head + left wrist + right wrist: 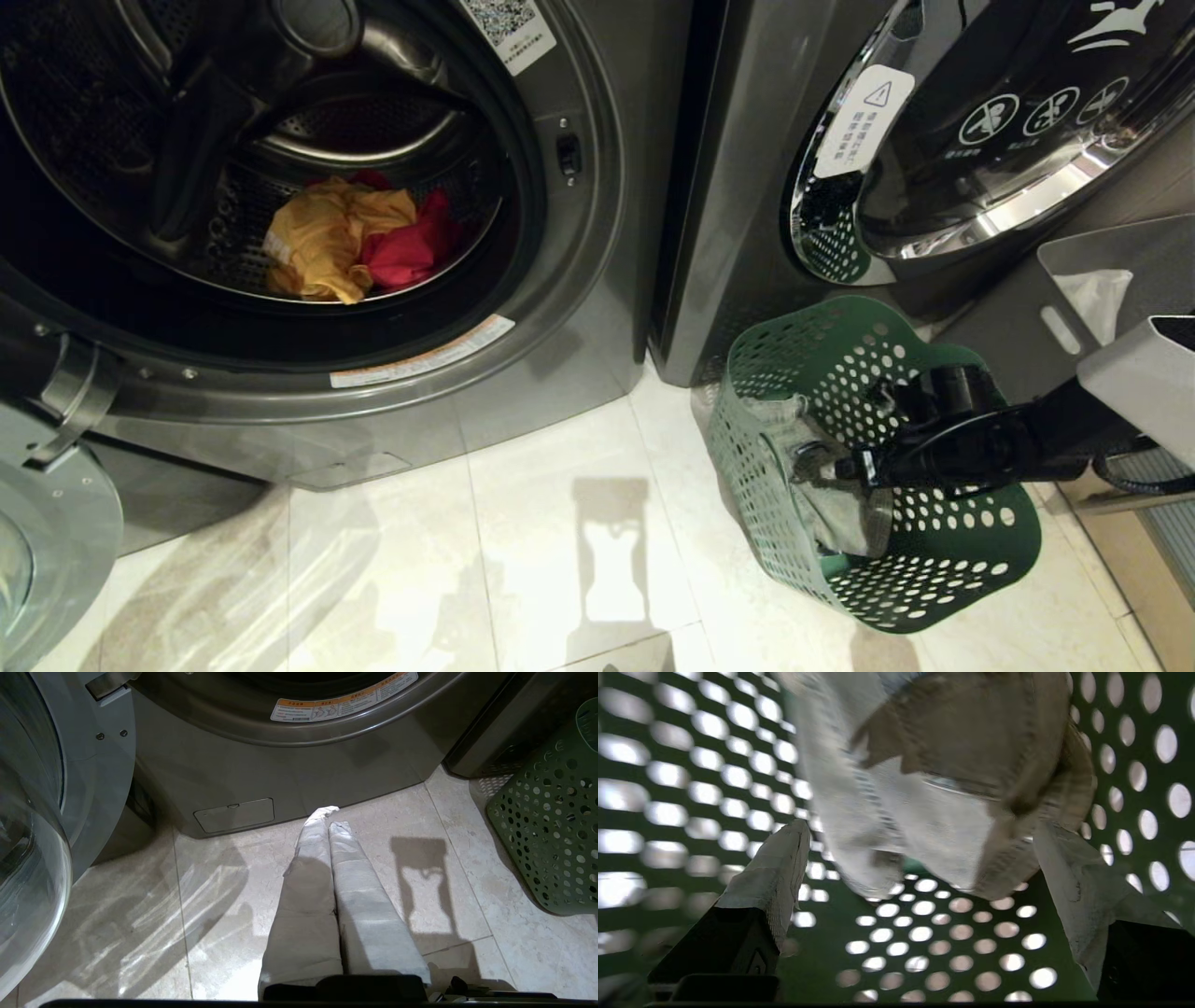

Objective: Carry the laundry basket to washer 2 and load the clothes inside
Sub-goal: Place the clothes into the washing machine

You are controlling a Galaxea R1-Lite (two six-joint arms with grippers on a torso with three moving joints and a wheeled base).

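The dark green laundry basket [934, 569] [551, 835] stands tilted on the floor before the right-hand machine. A faded grey garment [840, 504] [934, 812] lies inside it against its left wall. My right gripper [822, 467] [917, 830] is down inside the basket [924, 942], open, its fingers on either side of the grey garment without closing on it. The left-hand washer [560, 280] stands open; no number label shows. A yellow-orange garment [322, 238] and a pink-red one [411, 247] lie in its drum. My left gripper [329, 817] hangs shut and empty over the floor tiles.
The open washer's glass door [37, 523] [28, 835] swings out at the left. The neighbouring machine's chrome-ringed door [980, 168] is closed. A grey solid-walled bin [1120, 252] with a white sheet [1097, 299] sits at the right edge. Pale floor tiles [560, 560] lie between washer and basket.
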